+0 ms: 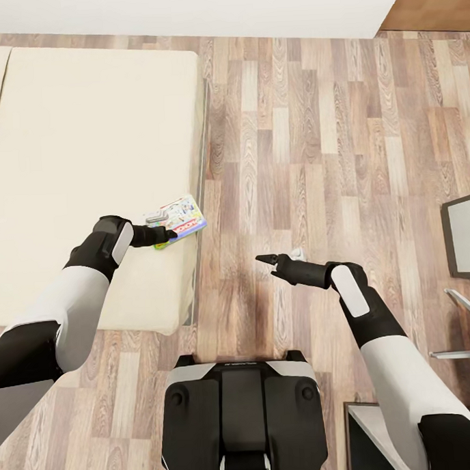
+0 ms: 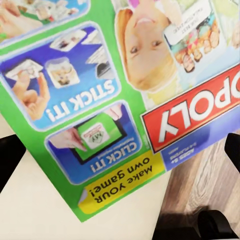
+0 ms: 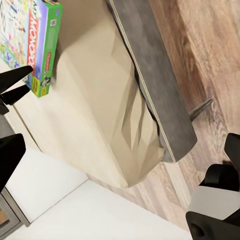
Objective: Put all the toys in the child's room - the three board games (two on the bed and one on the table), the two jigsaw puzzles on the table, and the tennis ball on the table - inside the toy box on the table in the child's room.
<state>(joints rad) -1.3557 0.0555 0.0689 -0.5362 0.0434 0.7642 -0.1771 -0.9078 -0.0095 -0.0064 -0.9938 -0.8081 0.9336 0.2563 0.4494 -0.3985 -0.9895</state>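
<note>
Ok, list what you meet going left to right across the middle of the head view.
bed → left gripper → board game at the mattress edge → wood-plank floor → right gripper → dark-framed furniture at the right edge.

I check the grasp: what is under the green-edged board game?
The board game lies on the beige bed, one corner over the wood floor. The mattress beneath it is covered.

Wood-plank floor (image 1: 313, 156) in mixed brown and grey tones, evenly lit. White wall (image 1: 205, 10) along the far edge. Low beige mattress (image 1: 88, 166) on a grey frame (image 3: 150, 85) at the left.
</note>
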